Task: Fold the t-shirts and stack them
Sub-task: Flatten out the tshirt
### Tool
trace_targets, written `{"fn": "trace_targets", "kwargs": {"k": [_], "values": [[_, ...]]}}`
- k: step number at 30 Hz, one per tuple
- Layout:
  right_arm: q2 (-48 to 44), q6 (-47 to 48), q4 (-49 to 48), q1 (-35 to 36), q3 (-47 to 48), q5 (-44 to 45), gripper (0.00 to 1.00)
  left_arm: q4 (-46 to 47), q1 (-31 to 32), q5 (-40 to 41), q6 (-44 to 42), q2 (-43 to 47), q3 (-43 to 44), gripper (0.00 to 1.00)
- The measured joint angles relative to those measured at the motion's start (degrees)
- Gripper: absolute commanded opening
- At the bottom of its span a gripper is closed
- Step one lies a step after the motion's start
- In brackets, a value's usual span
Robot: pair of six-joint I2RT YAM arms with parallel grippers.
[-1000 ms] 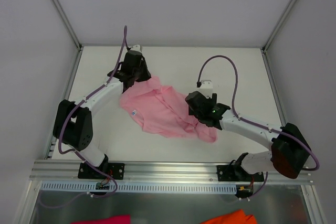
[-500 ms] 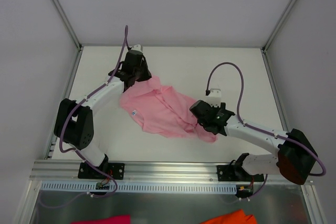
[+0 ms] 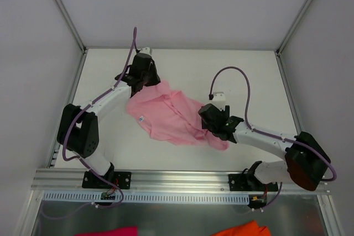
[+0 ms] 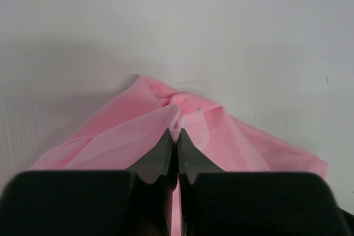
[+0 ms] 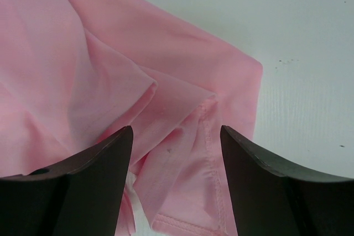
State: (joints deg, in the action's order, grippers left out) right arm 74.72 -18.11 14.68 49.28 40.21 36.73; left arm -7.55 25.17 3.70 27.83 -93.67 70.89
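Pink t-shirt (image 3: 168, 115) lies crumpled and unfolded near the middle of the white tabletop (image 3: 232, 73). It is bunched in loose ridges and runs on a diagonal from far-left to near-right. A small white neck label (image 3: 142, 119) shows near its left edge, facing up. The far-left corner is gathered to a peak, and the near-right end tapers to a hemmed flap lying on the tabletop.

Left pincer (image 4: 177, 134) is clamped on that far-left peak. In the left wrist view the two dark fingers are pressed together with a pinch of pink cloth at the tips, and fabric fans out to either side.

Right pincer (image 5: 176, 136) sits over the near-right end of the shirt, jaws wide apart. The right wrist view shows both fingers (image 5: 99, 164) spread with a stitched hem and a soft fold of cloth between them, nothing gripped. Can't tell whether the tips touch the fabric.

Both arms are white with black joints and have looping purple cables. The left arm (image 3: 105, 100) reaches from the near-left base to the shirt's far corner. The right arm (image 3: 260, 136) comes in low from the near-right base.

An aluminium rail (image 3: 182, 179) runs along the near edge. Below it, at the bottom of the top view, are a magenta cloth scrap (image 3: 110, 231) and an orange cloth scrap (image 3: 243, 229) — both cut off by the frame and well apart from the shirt. Grey walls (image 3: 33, 53) enclose the cell.
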Motion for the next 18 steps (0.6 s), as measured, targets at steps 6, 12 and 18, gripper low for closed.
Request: {"fn": "trace_targets", "kwargs": {"k": [6,12,18], "values": [[2.03,3.39,-6.8,-4.39,-3.17,-4.33,0.68,-0.02,0.0,0.02,-0.26,-0.02,0.0,0.0],[5.11,6.45,-10.78,-8.31,-3.43,-7.43,0.68,-0.09,0.0,0.02,-0.28,0.0,0.0,0.0],[6.86,9.7,-14.47,-9.29,-3.39,-10.67,0.67,-0.46,-0.02,0.04,-0.35,-0.02,0.17,0.0]]}}
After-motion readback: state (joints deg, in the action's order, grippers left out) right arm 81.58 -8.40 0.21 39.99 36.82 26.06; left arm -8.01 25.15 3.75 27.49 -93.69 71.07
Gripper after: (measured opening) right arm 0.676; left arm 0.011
